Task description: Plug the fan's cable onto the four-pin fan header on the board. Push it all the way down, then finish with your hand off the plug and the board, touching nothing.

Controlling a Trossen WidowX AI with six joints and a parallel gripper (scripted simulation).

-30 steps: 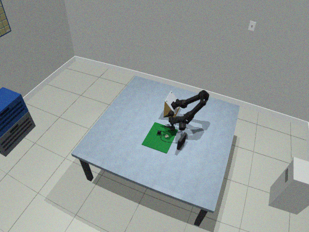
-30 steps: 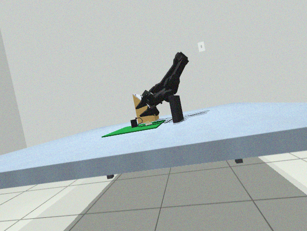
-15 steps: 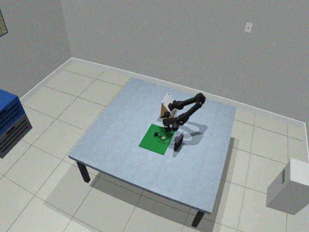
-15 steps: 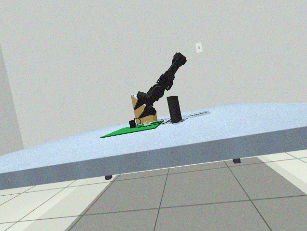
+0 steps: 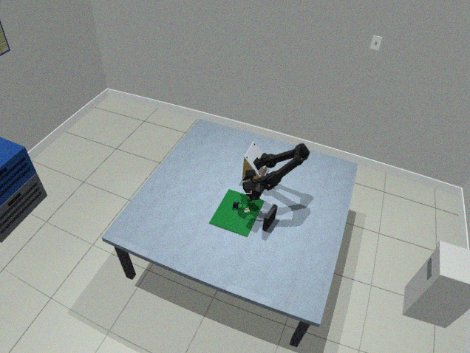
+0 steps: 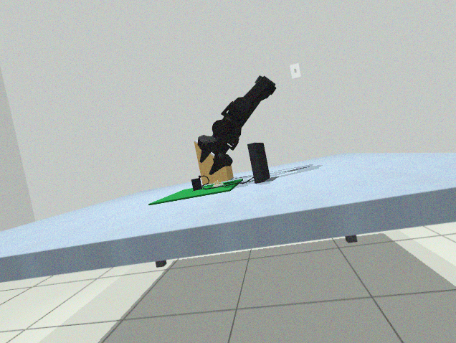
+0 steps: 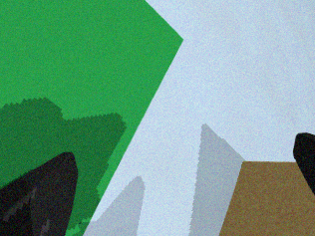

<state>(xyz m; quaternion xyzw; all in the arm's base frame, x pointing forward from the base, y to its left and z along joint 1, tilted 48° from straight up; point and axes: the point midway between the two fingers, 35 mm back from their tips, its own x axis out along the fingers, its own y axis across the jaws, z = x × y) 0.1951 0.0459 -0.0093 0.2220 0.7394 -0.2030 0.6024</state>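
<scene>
The green board (image 5: pixel 227 220) (image 6: pixel 176 196) (image 7: pixel 80 46) lies flat on the table. The black plug (image 5: pixel 236 205) (image 6: pixel 196 183) stands on the board, a little apart from the small beige fan header (image 5: pixel 247 210) (image 6: pixel 219 184). A thin black cable (image 6: pixel 206 178) runs from the plug towards the black fan (image 5: pixel 270 217) (image 6: pixel 257 162), which stands upright just off the board's right edge. My gripper (image 5: pixel 253 195) (image 6: pixel 211 166) (image 7: pixel 189 153) is open and empty. It hangs above the board's far corner, clear of the plug. The plug and header are out of the wrist view.
A brown wedge-shaped stand (image 5: pixel 250 164) (image 6: pixel 204 170) (image 7: pixel 271 218) with a white face stands right behind the gripper. The blue-grey table (image 5: pixel 212 159) (image 6: pixel 331 176) (image 7: pixel 251 40) stretches wide around the board. A blue cabinet (image 5: pixel 12 170) and a grey box (image 5: pixel 440 284) stand on the floor.
</scene>
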